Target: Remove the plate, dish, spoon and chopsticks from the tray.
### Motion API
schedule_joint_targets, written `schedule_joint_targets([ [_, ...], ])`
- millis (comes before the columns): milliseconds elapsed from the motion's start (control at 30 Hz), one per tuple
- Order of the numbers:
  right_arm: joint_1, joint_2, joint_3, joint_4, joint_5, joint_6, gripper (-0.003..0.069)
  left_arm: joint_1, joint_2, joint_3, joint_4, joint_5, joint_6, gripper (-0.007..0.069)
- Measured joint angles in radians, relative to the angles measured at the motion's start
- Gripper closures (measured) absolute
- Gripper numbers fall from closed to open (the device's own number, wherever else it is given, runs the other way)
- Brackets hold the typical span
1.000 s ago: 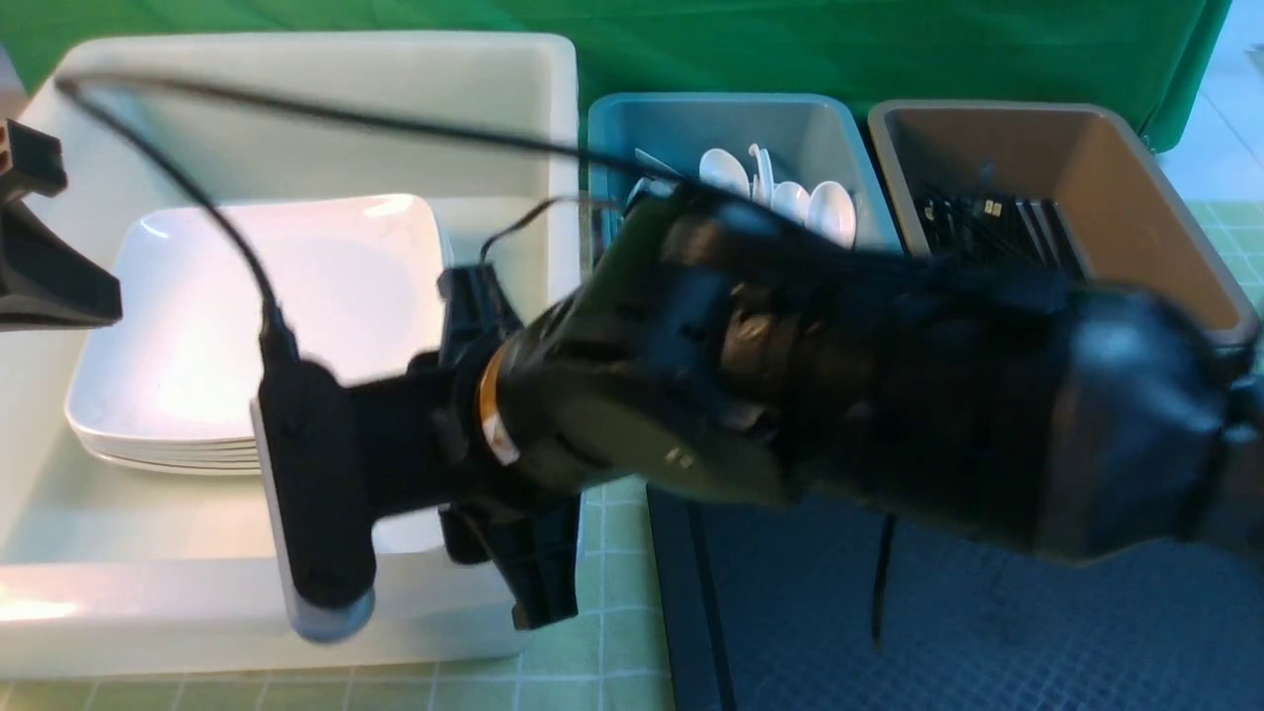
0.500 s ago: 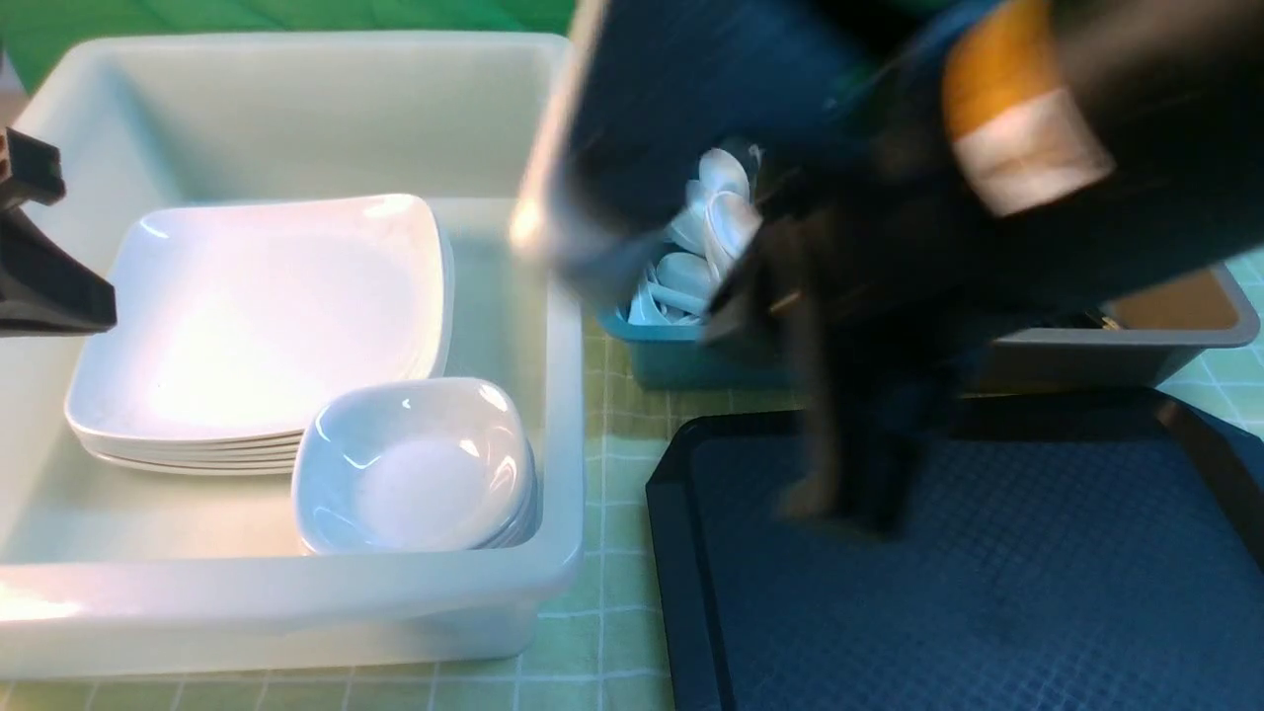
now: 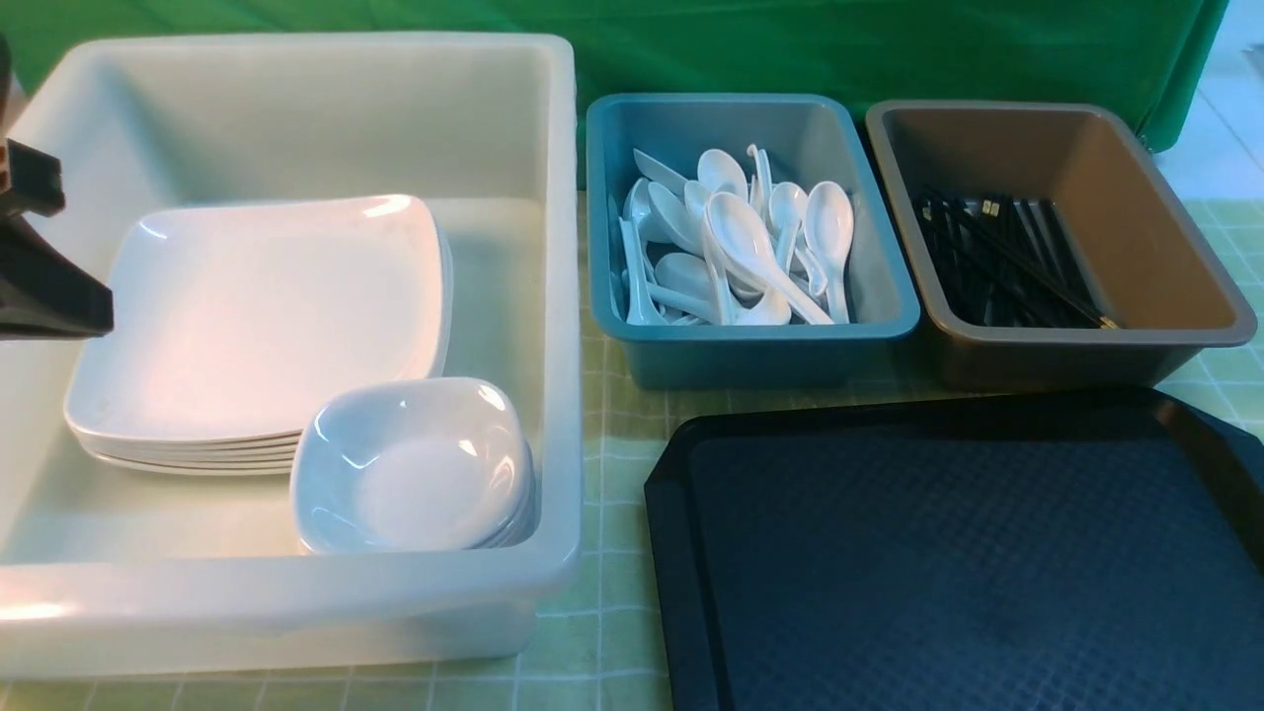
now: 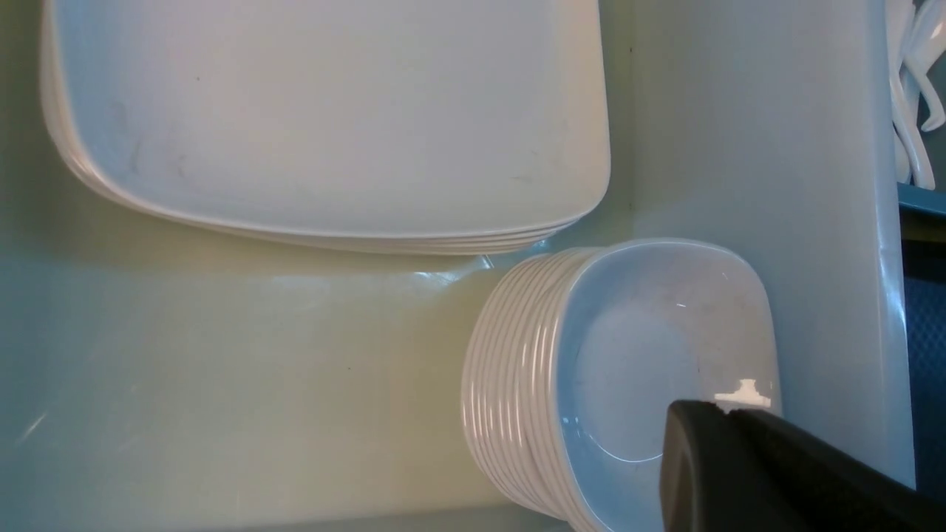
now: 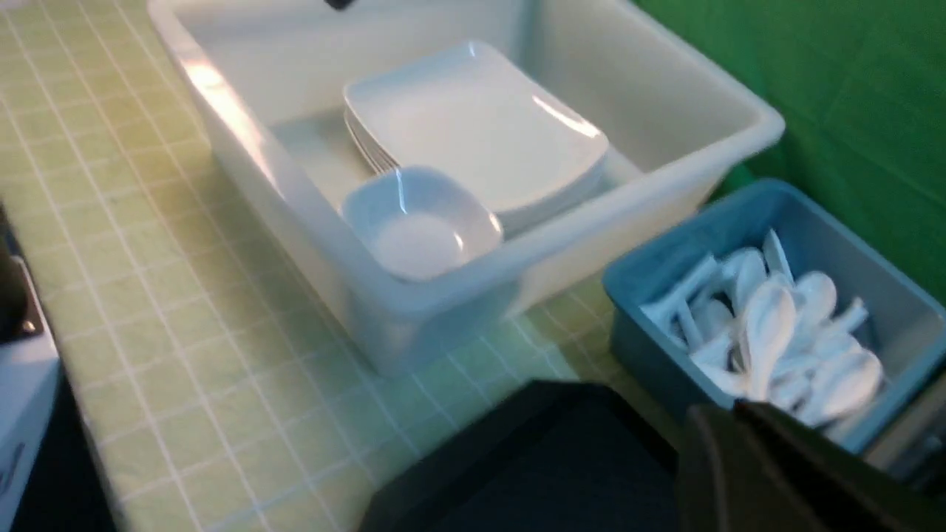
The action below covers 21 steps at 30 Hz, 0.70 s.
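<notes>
Tray: big black rectangular plastic tray (image 3: 968,553) with clipped corners and a waffle-textured surface, lying bare on the green-checked bench (image 3: 612,632), nothing left on the part the front view shows.
Plates: large flat glossy white square plate (image 3: 267,306) topping a stack inside the big white plastic tub (image 3: 296,109) at the robot's left.
Dishes: small deep white square dish (image 3: 415,464) crowning its own stack, just beside the plates in the same tub.
Spoons: glossy white Chinese-style soup spoon (image 3: 750,247) heaped with others in the blue plastic tub (image 3: 750,346) behind the tray.
Chopsticks: thin black chopsticks (image 3: 1007,262) bundled in the brown plastic tub (image 3: 1165,336) next to it.
Left hand: dark left hand (image 4: 746,458), jaws closed on nothing, poised at the left side of the big white tub.
Right hand: right hand (image 5: 746,458), closed and empty, raised near the tray's corner and out of the front view.
Step in hand: clearing looks complete, each kind of ware in its own tub.
Next move: judged to call only for both arms to draw clear of the tubs, the left rising straight so it does not clip the dishes.
</notes>
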<state>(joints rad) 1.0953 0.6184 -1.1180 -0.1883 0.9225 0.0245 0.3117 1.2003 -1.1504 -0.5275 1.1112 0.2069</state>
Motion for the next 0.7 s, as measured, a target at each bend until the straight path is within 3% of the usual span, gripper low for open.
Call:
schedule_joint_targets([
  [133,0.000,-0.079,0.305,0.064,-0.411,0.000,0.0658,0.000,0.000,0.000,0.000,0.001,0.002,0.0605],
  [167,0.000,-0.079,0.318,0.066,-0.430,0.000,0.0658,0.000,0.000,0.000,0.000,0.001,0.003,0.0605],
  [200,0.000,-0.079,0.405,0.071,-0.568,0.000,0.0658,0.000,0.000,0.000,0.000,0.001,0.003,0.0605],
  [300,0.000,-0.076,0.512,0.077,-0.761,0.000,0.0658,0.000,0.000,0.000,0.001,0.001,0.003,0.0605],
  [433,0.000,-0.076,0.574,0.080,-0.858,0.000,0.0645,0.000,0.000,0.000,0.001,0.007,0.003,0.0622],
  [700,0.000,-0.076,0.634,0.080,-0.879,-0.001,0.0623,0.000,0.000,0.000,0.022,0.028,0.003,0.0633],
])
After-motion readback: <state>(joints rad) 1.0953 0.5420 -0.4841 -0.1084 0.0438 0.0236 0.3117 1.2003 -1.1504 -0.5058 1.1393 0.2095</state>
